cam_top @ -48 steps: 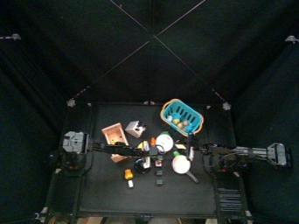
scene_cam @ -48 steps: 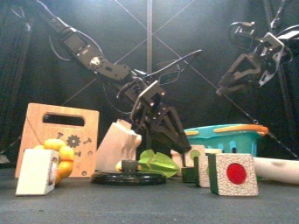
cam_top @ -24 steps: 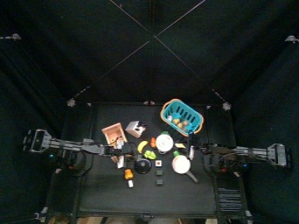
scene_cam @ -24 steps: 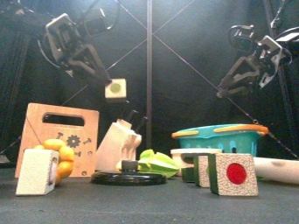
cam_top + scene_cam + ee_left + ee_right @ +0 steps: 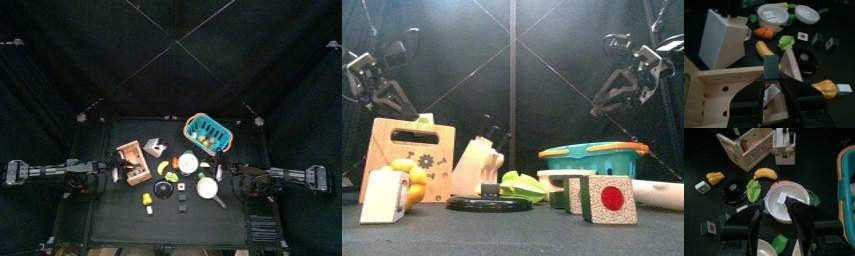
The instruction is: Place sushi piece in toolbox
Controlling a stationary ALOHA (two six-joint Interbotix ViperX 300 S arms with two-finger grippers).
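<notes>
Left hand (image 5: 771,80) grips sushi piece (image 5: 771,67) – over toolbox (image 5: 724,92).

The black table (image 5: 134,215) carries a wooden toolbox (image 5: 724,95) directly under the left gripper (image 5: 771,92), with a white knife block (image 5: 723,36) just beyond it and, farther out, a carrot (image 5: 763,33), a banana (image 5: 765,48), a green leaf (image 5: 786,42), a black disc (image 5: 806,57), a white pot (image 5: 774,15) and small sushi blocks (image 5: 803,36). Under the right gripper (image 5: 777,223) lies a white pot (image 5: 789,203) holding white pieces; near it lie a yellow banana (image 5: 765,173), a green leaf (image 5: 754,189) and a black lid (image 5: 734,192), with a teal basket (image 5: 846,183) off to one side.
</notes>
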